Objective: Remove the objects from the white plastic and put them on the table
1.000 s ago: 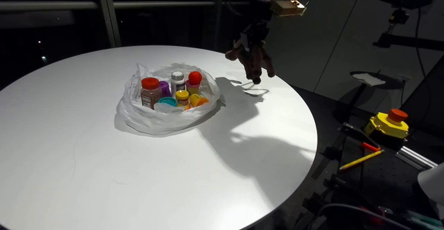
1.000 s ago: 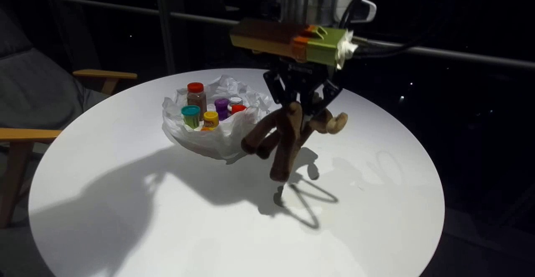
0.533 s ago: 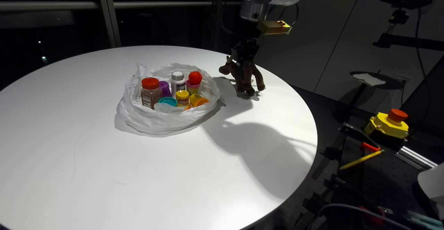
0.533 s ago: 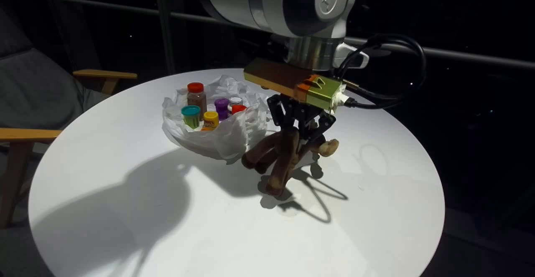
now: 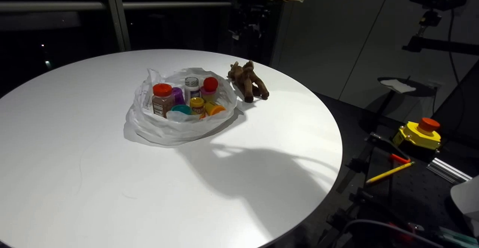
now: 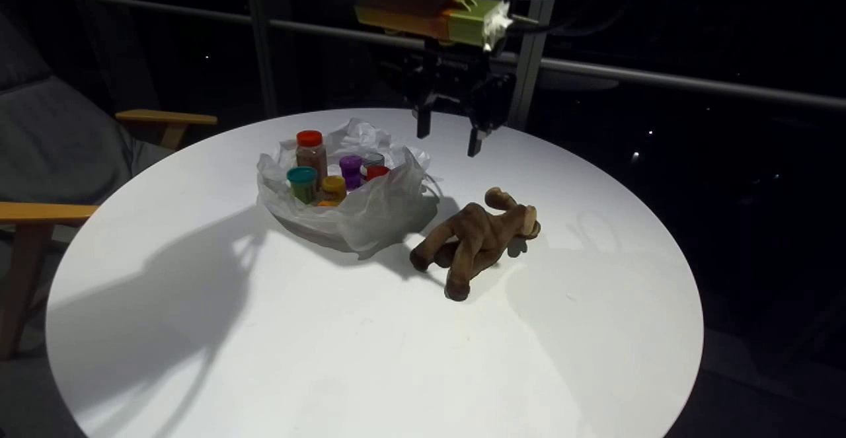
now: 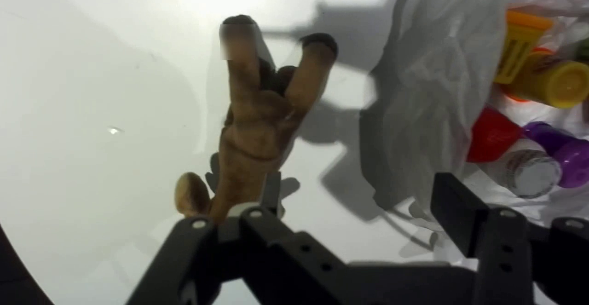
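- The claw [image 6: 449, 133] is spread above the table [image 6: 370, 372].
- The plush [image 6: 479, 233] is laid on the table, beside the bag [image 6: 380, 217].
- A red-capped bottle [image 6: 310, 156], teal-lidded tub [image 6: 303, 185] and purple tub [image 6: 350, 170] are held inside the bag.

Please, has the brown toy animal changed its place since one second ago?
Yes. Judged against the unmoved plastic bag in an exterior view, the toy animal has gone down and leftward in the picture, and now lies on the table.
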Robot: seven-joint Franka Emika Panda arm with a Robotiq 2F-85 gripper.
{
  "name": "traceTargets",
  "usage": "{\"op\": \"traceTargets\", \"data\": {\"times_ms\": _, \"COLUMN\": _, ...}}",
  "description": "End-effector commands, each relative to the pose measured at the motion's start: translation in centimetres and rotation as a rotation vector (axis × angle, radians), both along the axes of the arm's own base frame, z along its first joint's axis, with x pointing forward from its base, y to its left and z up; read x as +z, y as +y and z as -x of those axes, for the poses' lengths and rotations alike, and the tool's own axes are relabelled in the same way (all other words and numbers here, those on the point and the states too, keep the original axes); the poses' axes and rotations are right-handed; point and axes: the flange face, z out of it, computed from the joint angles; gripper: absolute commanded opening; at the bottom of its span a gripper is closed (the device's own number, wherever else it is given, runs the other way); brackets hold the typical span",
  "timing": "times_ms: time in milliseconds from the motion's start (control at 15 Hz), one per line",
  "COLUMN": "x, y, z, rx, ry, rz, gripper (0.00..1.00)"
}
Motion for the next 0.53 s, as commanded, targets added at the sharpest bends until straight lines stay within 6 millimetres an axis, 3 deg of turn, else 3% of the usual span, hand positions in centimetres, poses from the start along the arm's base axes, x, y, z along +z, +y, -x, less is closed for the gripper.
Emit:
{"op": "traceTargets", "data": {"times_ms": 0, "x": 2.0, "y": 4.9, "z": -1.0, "rx": -0.008, "ry": 0.033, "rz": -0.016, "gripper": 1.0}}
{"op": "traceTargets", "data": {"times_ms": 200, "x": -0.4, "y": 8.5, "z": -1.7, "rx": -0.042, "ry": 0.106, "rz": -0.085, "gripper": 1.0}}
{"op": "traceTargets", "data": {"times_ms": 467, "x": -5.0, "y": 10.3, "z": -2.7, "rx": -0.171, "ry": 0.137, "rz": -0.239, "gripper": 1.0}}
